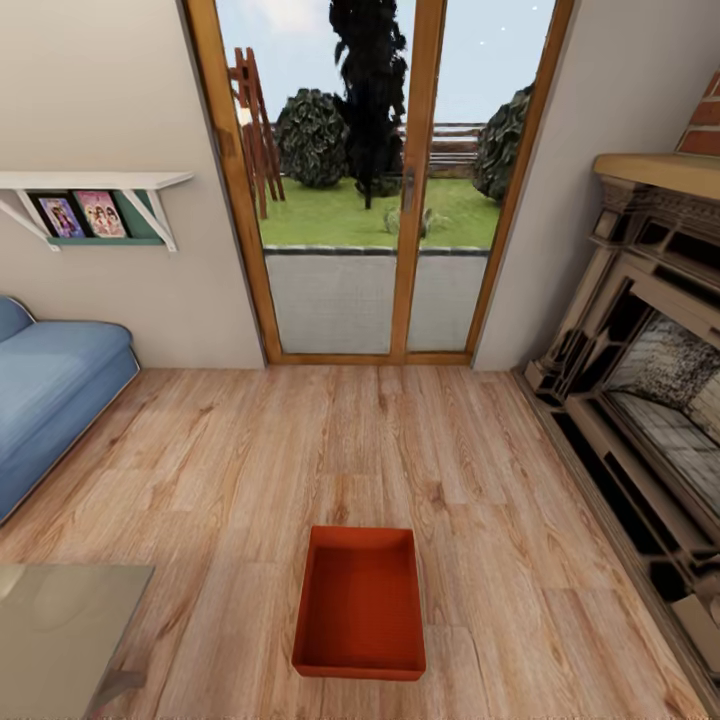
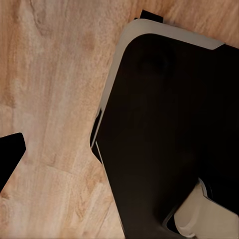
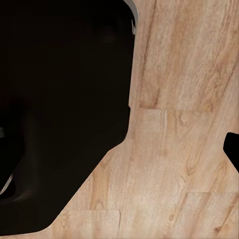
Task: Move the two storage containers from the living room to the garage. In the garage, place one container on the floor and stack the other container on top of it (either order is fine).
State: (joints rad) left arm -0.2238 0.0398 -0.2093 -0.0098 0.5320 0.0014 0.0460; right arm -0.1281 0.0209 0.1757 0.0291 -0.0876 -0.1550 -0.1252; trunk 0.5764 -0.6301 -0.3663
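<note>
One orange-red storage container (image 1: 360,602) lies on the light wood planks of the living room (image 1: 470,450), low in the head view and straight ahead of me. It is lidless, empty and sits flat with its long side pointing away. In the left wrist view a dark fingertip (image 2: 9,155) pokes in at the picture's edge over the planks, beside my black base (image 2: 169,134). The right wrist view has a dark fingertip (image 3: 233,149) at its edge and my base (image 3: 59,99). Neither finger touches anything. The garage and its floor are out of view.
Wood-framed glass doors (image 1: 380,200) stand ahead beyond the container. A blue sofa (image 1: 50,390) is at the left, a brick-and-wood fireplace (image 1: 650,380) at the right, and a glass table corner (image 1: 60,630) at the lower left. A wall shelf (image 1: 95,195) hangs above the sofa.
</note>
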